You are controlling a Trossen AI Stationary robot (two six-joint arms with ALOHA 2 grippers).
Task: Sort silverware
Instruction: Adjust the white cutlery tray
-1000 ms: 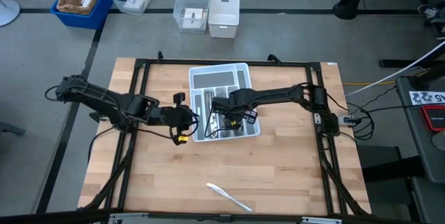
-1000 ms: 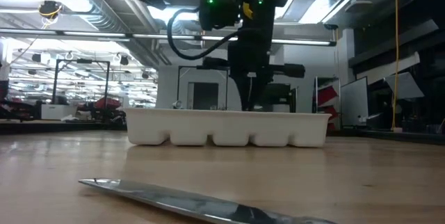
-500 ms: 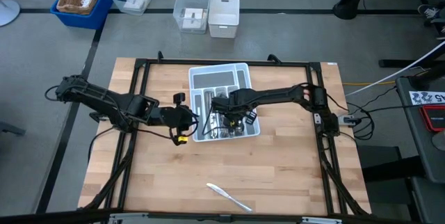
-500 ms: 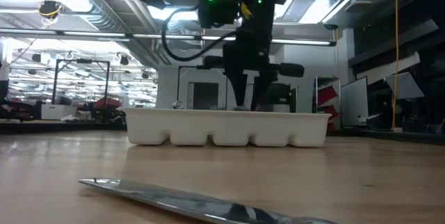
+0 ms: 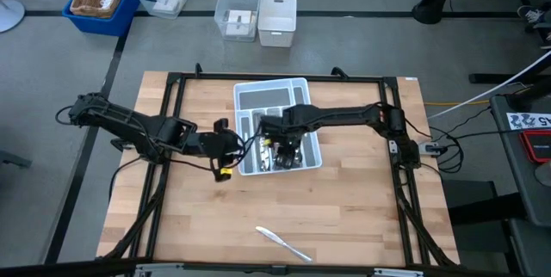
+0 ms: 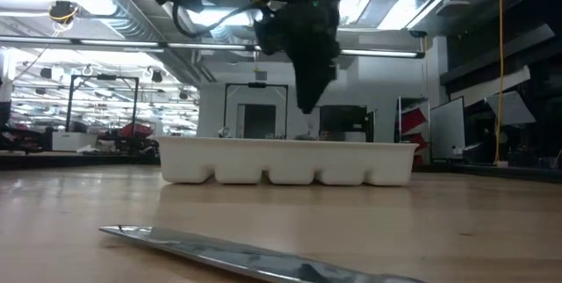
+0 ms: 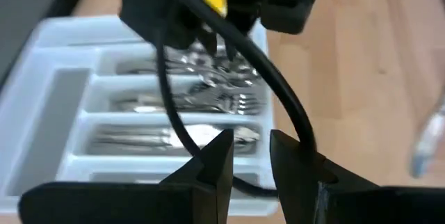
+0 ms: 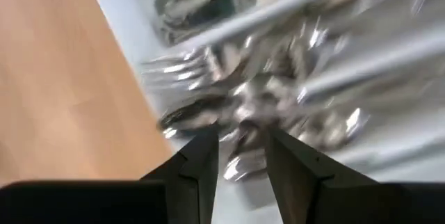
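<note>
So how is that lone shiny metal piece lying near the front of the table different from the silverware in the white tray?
The lone silver knife-like piece lies by itself on the bare wooden table, near its front edge; the shiny metal silverware lies grouped in the slots of the white divided tray. The right gripper is above the tray's pieces; neither gripper is near the lone one. Both are slim, bright metal.

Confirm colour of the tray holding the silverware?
White tray, with grey-lined slots; clearest in the high view.
</note>
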